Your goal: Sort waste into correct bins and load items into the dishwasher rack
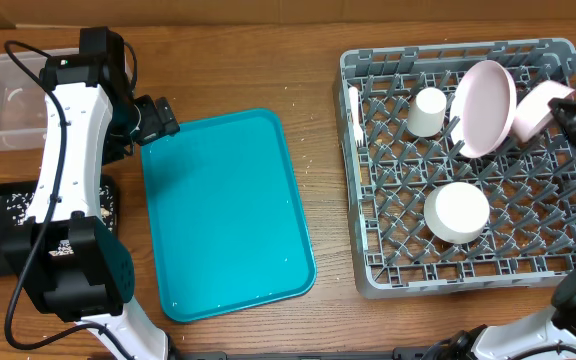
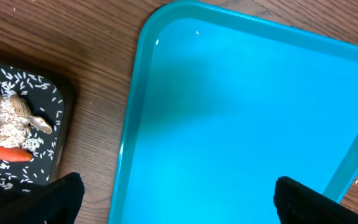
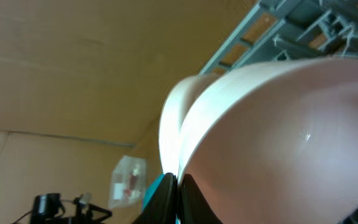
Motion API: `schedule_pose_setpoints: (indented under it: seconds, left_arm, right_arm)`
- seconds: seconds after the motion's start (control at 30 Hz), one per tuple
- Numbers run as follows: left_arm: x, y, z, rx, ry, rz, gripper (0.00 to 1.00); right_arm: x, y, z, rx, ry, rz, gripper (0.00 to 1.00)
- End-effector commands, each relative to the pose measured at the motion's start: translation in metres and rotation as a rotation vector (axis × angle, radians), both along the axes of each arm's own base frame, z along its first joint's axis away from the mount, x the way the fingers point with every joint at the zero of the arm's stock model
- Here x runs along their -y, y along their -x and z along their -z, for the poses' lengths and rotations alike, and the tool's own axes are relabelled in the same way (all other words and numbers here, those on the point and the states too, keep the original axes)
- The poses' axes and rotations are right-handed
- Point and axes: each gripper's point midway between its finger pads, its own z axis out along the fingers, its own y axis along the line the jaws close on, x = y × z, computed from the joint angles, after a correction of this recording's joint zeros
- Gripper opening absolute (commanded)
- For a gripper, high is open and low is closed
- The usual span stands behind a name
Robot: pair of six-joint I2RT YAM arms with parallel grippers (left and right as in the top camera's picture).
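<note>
Right gripper point(image 1: 565, 112) clamped on the rim of a small pale bowl point(image 1: 536, 108) at the far right corner of the dishwasher rack point(image 1: 448, 280), pink plate point(image 1: 486, 108), white cup point(image 1: 428, 112) and second bowl point(image 1: 456, 212) inside the rack, left gripper point(image 1: 158, 118) spread wide and empty, well left of the rack, over the teal tray point(image 1: 228, 215).

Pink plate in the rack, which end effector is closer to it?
Right. The right end effector is just beside the pink plate, pinching a small bowl; the left end effector hangs open over the teal tray, far off.
</note>
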Motion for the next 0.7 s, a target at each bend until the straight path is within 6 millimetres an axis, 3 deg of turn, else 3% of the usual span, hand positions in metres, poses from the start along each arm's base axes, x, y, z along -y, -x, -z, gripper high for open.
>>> schedule_pose_setpoints:
  seconds: [0.0,0.17,0.5,0.67]
  left_arm:
    - [0.0,-0.003,-0.013,0.037,-0.008,-0.012,1.0]
    - [0.0,-0.003,-0.013,0.037,-0.008,-0.012,1.0]
    - [0.0,-0.003,-0.013,0.037,-0.008,-0.012,1.0]
    - [0.0,-0.003,-0.013,0.037,-0.008,-0.012,1.0]
  right_arm:
    - [-0.006,0.012,0.001,0.059,-0.101,-0.044,0.04]
    - [-0.004,0.022,0.013,0.059,-0.138,-0.036,0.04]
    - [-0.012,0.029,0.015,0.002,-0.219,-0.038,0.04]
    - [-0.001,0.031,0.048,-0.164,-0.145,0.063,0.04]
